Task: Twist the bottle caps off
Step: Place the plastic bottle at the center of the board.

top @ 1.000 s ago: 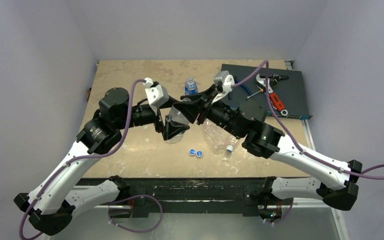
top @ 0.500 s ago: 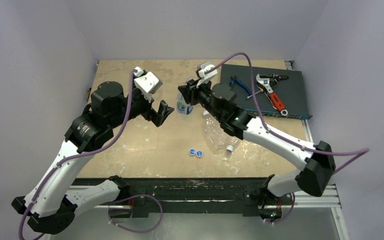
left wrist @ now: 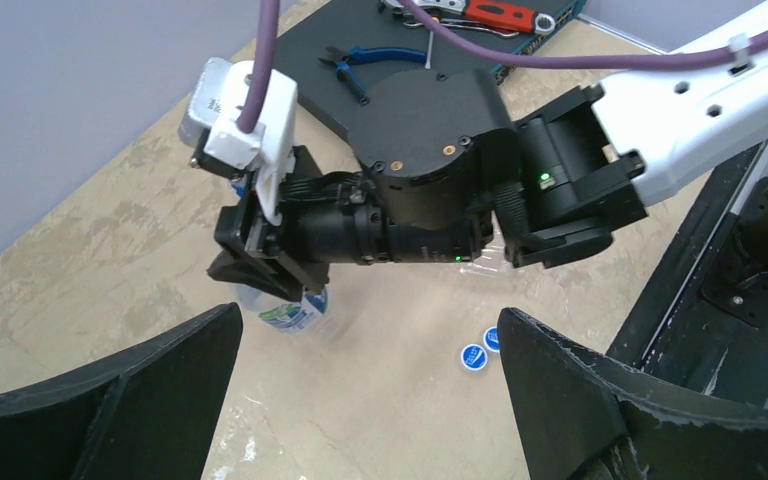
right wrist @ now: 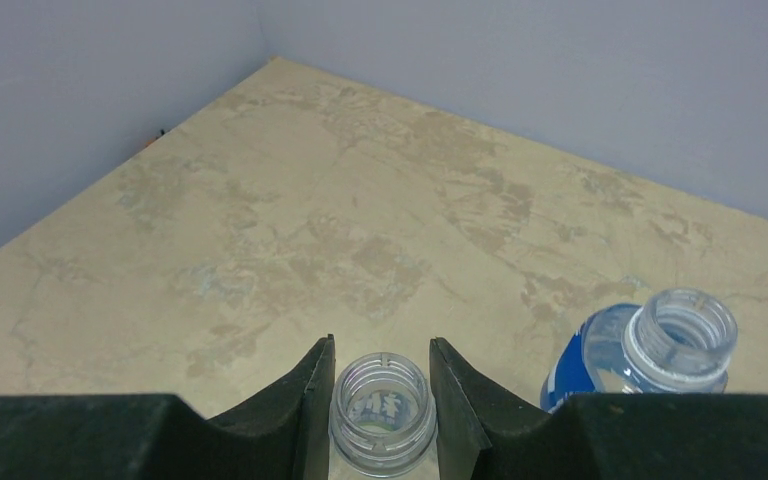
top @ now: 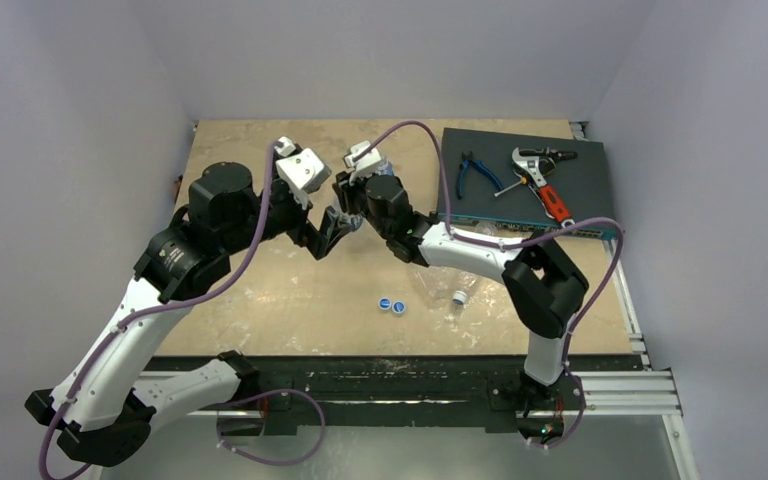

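I logged the right gripper (right wrist: 381, 398) clamped on the neck of an uncapped bottle (right wrist: 381, 425), upright. A second open bottle (right wrist: 660, 345) stood just beside it. The left gripper (left wrist: 368, 325) was spread wide, empty. Two blue caps (top: 392, 305) lay together on the table (top: 290, 290).

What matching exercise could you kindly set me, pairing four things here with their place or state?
Things: 1 blue caps; 2 pliers; 3 right tool; 4 left tool.
States: A open and empty; B on the dark mat; C loose on the table; D shut on the uncapped bottle.
Pairs: 1-C; 2-B; 3-D; 4-A.
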Action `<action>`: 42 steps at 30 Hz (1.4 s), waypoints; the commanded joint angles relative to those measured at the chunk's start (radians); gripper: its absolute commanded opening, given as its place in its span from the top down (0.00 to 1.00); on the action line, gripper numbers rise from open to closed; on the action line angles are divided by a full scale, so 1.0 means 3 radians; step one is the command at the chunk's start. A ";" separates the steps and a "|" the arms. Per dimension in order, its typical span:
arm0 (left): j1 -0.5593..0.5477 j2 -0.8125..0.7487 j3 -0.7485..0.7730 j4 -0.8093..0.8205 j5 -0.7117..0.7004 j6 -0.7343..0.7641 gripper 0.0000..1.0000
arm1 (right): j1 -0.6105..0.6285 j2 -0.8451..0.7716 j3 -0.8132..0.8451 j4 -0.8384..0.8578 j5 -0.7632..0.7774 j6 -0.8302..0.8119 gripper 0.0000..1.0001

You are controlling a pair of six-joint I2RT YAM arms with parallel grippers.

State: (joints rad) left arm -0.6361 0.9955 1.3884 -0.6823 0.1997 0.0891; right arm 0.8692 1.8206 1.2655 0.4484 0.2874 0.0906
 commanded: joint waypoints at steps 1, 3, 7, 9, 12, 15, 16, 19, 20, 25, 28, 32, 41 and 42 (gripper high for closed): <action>0.0011 -0.0005 0.0077 0.0029 0.0148 -0.0078 0.00 | -0.0004 0.0147 0.0283 0.0503 0.0273 -0.0229 1.00; 0.0013 -0.0009 0.0085 0.0029 0.0173 -0.0092 0.00 | -0.0008 0.0226 0.0301 0.0552 0.0321 -0.0245 1.00; 0.0013 -0.0015 0.0095 0.0024 0.0206 -0.0110 0.00 | -0.0013 0.0290 0.0269 0.0593 0.0416 -0.0260 1.00; 0.0013 -0.0015 0.0101 0.0015 0.0209 -0.0116 0.00 | -0.0022 0.0288 0.0229 0.0594 0.0439 -0.0261 1.00; 0.0012 -0.0025 0.0107 0.0020 0.0221 -0.0123 0.00 | -0.0024 0.0263 0.0147 0.0624 0.0445 -0.0259 1.00; 0.0014 -0.0032 0.0102 0.0038 0.0232 -0.0143 0.00 | -0.0024 0.0238 0.0097 0.0629 0.0450 -0.0273 1.00; 0.0012 -0.0035 0.0106 0.0034 0.0236 -0.0146 0.00 | -0.0026 0.0225 0.0086 0.0627 0.0446 -0.0276 1.00; 0.0011 -0.0049 0.0131 0.0010 0.0260 -0.0135 0.00 | -0.0024 0.0189 0.0050 0.0589 0.0377 -0.0282 0.92; 0.0011 -0.0059 0.0137 0.0008 0.0260 -0.0133 0.00 | -0.0024 0.0179 0.0038 0.0583 0.0368 -0.0282 0.90; 0.0013 -0.0071 0.0143 0.0013 0.0293 -0.0163 0.00 | -0.0024 0.0156 -0.0023 0.0568 0.0355 -0.0246 0.89; 0.0013 -0.0086 0.0143 0.0024 0.0301 -0.0165 0.00 | -0.0026 0.0137 -0.0064 0.0568 0.0356 -0.0217 0.88; 0.0009 -0.0082 0.0153 0.0017 0.0299 -0.0164 0.00 | -0.0022 0.0105 -0.0082 0.0536 0.0364 -0.0172 0.69; 0.0010 -0.0108 0.0172 0.0098 0.0321 -0.0205 0.00 | -0.0029 0.0080 -0.0064 0.0388 0.0248 -0.0069 0.49; 0.0013 -0.0106 0.0173 0.0094 0.0321 -0.0207 0.00 | -0.0029 0.0070 -0.0075 0.0390 0.0240 -0.0056 0.49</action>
State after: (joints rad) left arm -0.6361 0.9798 1.3972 -0.6811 0.2790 0.0563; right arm 0.8635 1.8931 1.2442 0.5678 0.3752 0.0517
